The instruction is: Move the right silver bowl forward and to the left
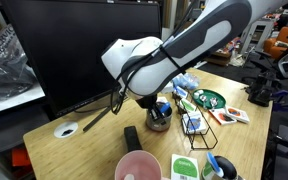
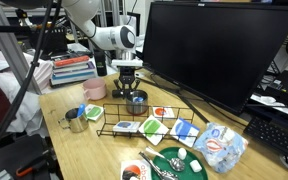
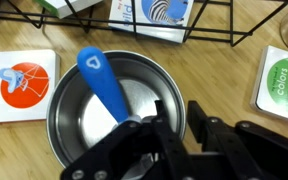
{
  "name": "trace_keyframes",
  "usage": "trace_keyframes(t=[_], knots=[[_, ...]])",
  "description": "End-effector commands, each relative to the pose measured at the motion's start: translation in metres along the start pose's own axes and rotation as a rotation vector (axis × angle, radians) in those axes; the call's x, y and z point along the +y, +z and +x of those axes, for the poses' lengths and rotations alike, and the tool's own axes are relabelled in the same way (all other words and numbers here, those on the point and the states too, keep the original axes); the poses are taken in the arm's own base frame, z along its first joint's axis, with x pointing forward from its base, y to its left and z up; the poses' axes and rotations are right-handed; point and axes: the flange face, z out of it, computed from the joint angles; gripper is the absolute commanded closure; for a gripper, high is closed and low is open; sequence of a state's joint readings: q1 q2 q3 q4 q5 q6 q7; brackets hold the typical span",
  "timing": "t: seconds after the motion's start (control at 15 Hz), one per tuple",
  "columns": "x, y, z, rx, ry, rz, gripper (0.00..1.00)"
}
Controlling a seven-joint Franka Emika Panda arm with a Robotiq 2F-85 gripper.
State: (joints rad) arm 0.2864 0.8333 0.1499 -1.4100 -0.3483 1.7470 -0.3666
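Observation:
The right silver bowl (image 3: 84, 110) is small, round and shiny, with a blue piece (image 3: 102, 80) lying from its rim into it. In the wrist view my gripper (image 3: 178, 108) straddles its right rim, one finger inside and one outside, opening narrowly around the rim. In both exterior views the bowl (image 1: 159, 119) (image 2: 136, 101) sits on the wooden table right under the gripper (image 1: 156, 104) (image 2: 130, 86), next to the black wire rack (image 2: 154, 120).
A pink bowl (image 1: 137, 167) (image 2: 94, 90), a silver cup with a handle (image 2: 76, 121), picture cards (image 3: 19, 82), a dark green dish (image 1: 210, 99) (image 2: 174, 162), a plastic bag (image 2: 220, 146) and a large monitor (image 2: 209, 50) surround the bowl. A black block (image 1: 132, 135) lies near it.

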Motion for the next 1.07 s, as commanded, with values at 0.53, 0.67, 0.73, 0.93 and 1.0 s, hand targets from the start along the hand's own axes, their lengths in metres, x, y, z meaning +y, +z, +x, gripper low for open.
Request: trace_keyframes(t=[0.53,0.67,0.73,0.93,1.0], knots=[[-0.012,-0.093,-0.054,0.125,0.015,-0.013,0.0],[-0.009,-0.099,-0.043,0.124,0.021,-0.027,0.0],[-0.013,-0.109,-0.052,0.136,0.019,-0.022,0.0],[-0.017,-0.108,-0.059,0.129,0.017,-0.014,0.0],[-0.017,-0.105,-0.058,0.125,0.016,-0.012,0.0]])
